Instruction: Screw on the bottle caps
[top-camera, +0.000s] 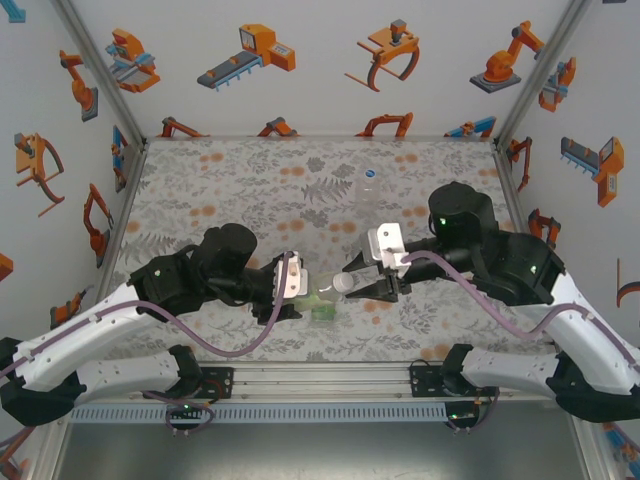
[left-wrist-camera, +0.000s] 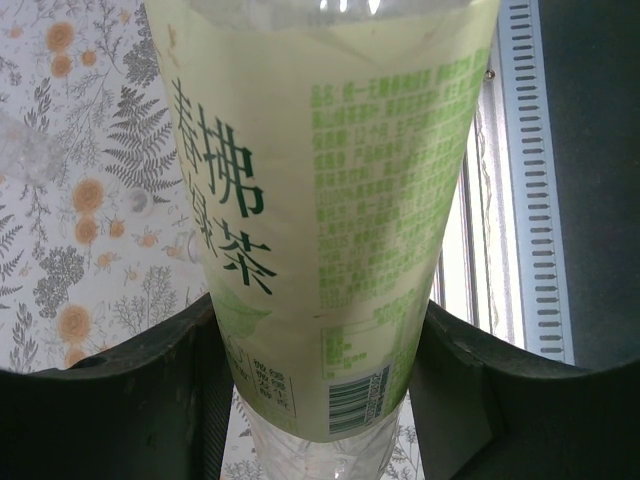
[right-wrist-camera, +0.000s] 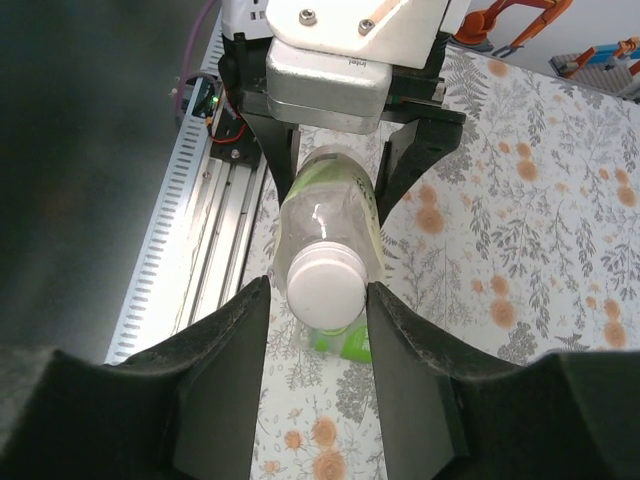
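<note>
The bottle (right-wrist-camera: 330, 200) with the pale yellow-green label hangs on its side, high over the near middle of the table (top-camera: 220, 190), neck pointing right. Its white cap (right-wrist-camera: 325, 285) sits on the neck; I cannot tell how far it is threaded. My left claw (left-wrist-camera: 320, 320) is clamped across the labelled body. My right claw (right-wrist-camera: 317, 290) brackets the cap, one finger close on each side. Whether they actually pinch it I cannot tell from here.

I judge the bottle light, thin-walled and springy. If I squeeze hard it will dent, and the glossy label could let it spin in the grip when I twist. The cap is small and stiff, so it is the better hold for the right fingers, flat on its sides and square to the neck.

Something bright green (right-wrist-camera: 345, 340) lies on the table just under the cap. A clear bottle (top-camera: 368, 190) stands farther back, well apart.
</note>
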